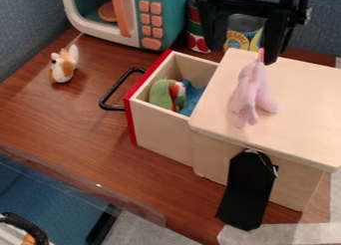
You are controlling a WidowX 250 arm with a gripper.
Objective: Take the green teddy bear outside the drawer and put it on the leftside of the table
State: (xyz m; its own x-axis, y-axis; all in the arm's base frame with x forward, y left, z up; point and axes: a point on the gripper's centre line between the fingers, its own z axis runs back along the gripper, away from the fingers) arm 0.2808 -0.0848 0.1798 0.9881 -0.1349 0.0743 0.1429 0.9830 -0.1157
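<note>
From where I'm standing, the black gripper (242, 57) hangs at the top of the camera view, its two fingers spread well apart with nothing pinched between them. One fingertip is near the upper end of a pink plush toy (252, 92), which sits on the pale lid (303, 94) of the wooden box. The drawer (163, 129) is pulled out toward the left of the view, with its red front and black handle (114, 92), and the green stuffed toy (160, 93) is inside it, just beside a red-and-white bit and a soft blue thing (191, 97). Over on the brown wooden table (73, 119), left of the handle, a little orange-and-white plush animal (64, 68) stands on its own. Behind the drawer I can see a teal-and-white toy microwave (166, 20), a red-and-green can (195, 35) and a pineapple can (244, 31). A black flap (246, 194) leans tilted against the near side of the box, reaching down to the table.
</note>
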